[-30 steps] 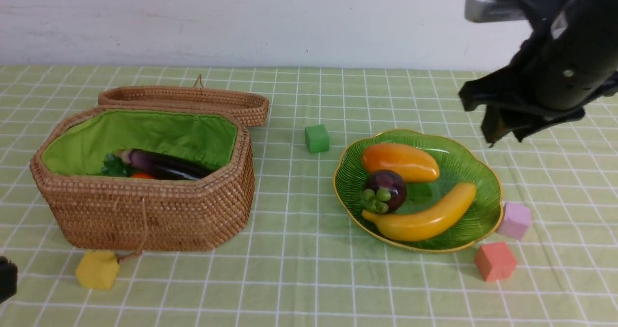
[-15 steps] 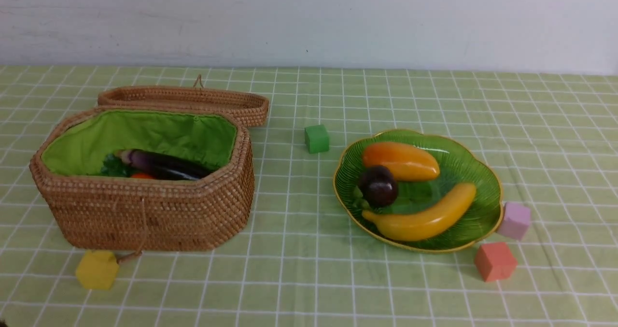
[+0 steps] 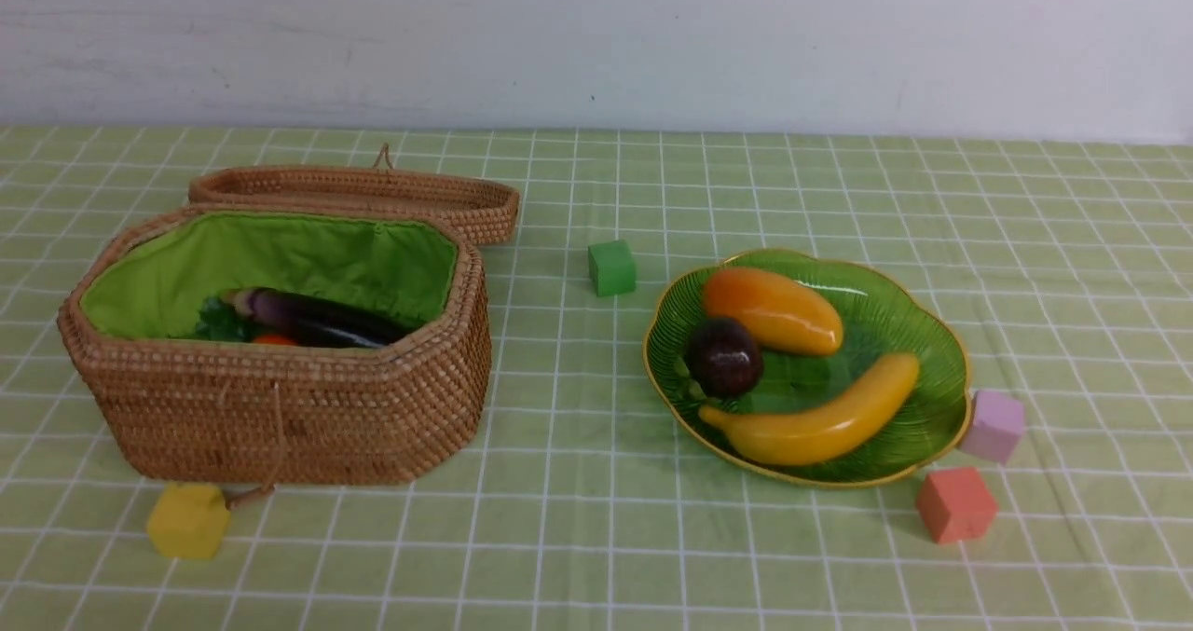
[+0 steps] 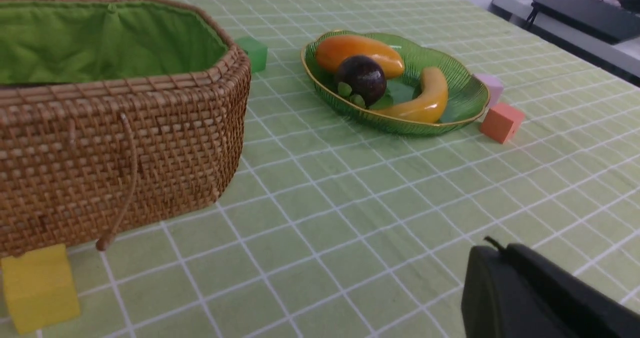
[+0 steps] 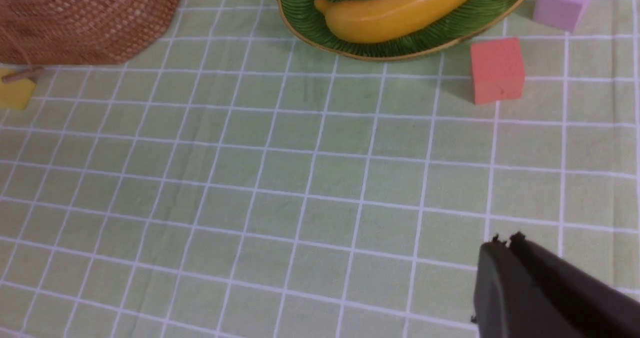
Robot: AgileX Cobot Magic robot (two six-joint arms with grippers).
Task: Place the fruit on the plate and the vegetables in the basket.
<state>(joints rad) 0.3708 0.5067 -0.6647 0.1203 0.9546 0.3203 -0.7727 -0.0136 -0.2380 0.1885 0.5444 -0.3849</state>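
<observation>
We found ourselves in what looked like a lab or test room, not a home: a table [image 3: 596, 556] under a checked green cloth stood against a bare white wall [image 3: 596, 34], and beyond its edge a grey desk [image 4: 575, 31] held dark equipment [image 4: 590, 13].

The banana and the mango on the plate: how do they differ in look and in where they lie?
The banana is yellow, long and curved; the mango is orange-yellow, shorter and plumper. The banana lies at the near side of the plate, the mango at the far side. The mango sits right against the mangosteen; the banana lies just below it. Both are glossy and rest on the plate.
</observation>
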